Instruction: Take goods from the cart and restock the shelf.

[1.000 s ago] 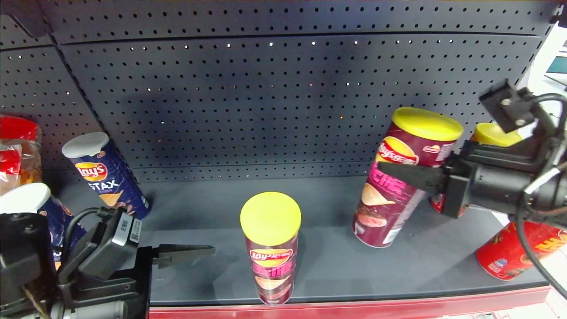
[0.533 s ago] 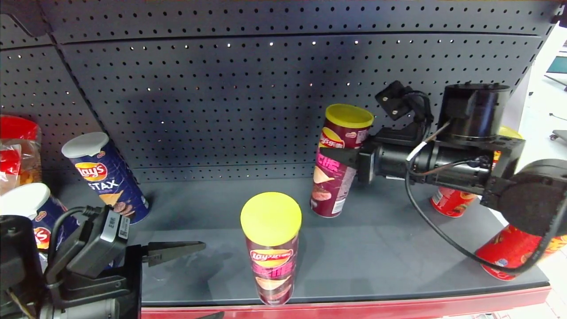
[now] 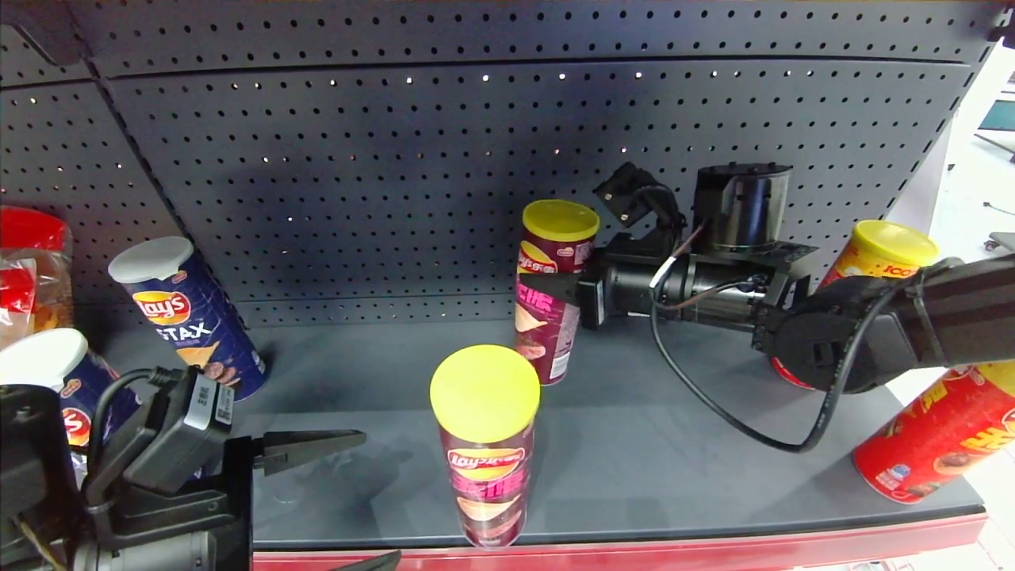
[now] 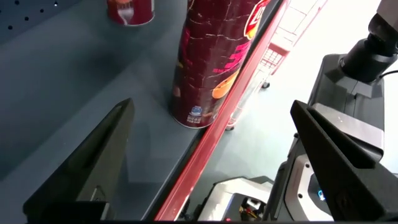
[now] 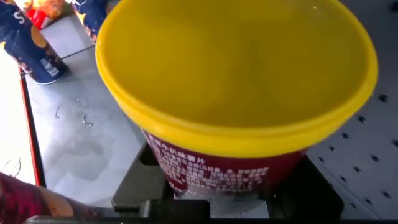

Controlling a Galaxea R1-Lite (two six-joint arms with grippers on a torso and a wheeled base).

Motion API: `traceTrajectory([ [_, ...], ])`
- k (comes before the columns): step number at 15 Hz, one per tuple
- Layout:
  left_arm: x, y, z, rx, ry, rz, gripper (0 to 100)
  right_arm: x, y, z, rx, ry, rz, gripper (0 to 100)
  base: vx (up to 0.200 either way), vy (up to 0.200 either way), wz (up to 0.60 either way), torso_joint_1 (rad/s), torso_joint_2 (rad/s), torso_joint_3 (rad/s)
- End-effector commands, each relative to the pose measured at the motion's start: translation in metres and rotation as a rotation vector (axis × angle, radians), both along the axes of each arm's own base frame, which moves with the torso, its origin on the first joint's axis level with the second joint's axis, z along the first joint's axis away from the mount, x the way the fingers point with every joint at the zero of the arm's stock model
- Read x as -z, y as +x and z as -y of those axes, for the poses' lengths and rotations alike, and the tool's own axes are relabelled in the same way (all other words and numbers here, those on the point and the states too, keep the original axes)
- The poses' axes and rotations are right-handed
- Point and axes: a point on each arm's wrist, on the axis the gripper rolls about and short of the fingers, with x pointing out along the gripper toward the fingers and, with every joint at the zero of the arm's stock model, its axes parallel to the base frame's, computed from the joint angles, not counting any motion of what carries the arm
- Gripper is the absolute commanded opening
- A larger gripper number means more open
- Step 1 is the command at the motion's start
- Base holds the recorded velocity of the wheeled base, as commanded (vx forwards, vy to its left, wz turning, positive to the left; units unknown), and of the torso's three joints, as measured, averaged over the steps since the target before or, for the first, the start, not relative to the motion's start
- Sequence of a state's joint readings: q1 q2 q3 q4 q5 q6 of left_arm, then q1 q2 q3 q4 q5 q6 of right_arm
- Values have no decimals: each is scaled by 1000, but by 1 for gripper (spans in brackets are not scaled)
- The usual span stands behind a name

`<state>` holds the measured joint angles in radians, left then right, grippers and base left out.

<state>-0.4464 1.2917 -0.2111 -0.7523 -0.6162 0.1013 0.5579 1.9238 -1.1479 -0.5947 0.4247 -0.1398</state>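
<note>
Shelf (image 3: pixel 674 468) | right jaws clamp rear maroon can (image 3: pixel 539 337) | front red can (image 3: pixel 928 452) cropped

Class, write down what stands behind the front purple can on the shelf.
Another purple can, held by the right gripper, with pegboard beyond. Whether its base touches the shelf is unclear.

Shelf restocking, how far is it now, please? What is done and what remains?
Done: one purple can stands upright at the front edge of the shelf. In hand: the right gripper is shut on a second purple can, upright near the back panel; whether it touches the shelf I cannot tell. Left: releasing it. The left gripper is open and empty.
</note>
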Motion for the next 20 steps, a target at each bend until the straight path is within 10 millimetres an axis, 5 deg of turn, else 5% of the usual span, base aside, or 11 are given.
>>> traceTrajectory([
  [1,1,1,0,0,2,-6,100,6,0,-8,-16,-8,-13,0,0,0,0,0,0,0],
  [17,2,-1,0,-2,11,-22,100,20,9,-25,-35,-21,-27,0,0,0,0,0,0,0],
  [18,2,-1,0,-1,12,-23,100,20,9,-25,-35,-21,-28,100,0,0,0,0,0,0],
  [20,2,-1,0,-2,11,-22,100,20,8,-24,-34,-19,-30,100,0,0,0,0,0,0],
])
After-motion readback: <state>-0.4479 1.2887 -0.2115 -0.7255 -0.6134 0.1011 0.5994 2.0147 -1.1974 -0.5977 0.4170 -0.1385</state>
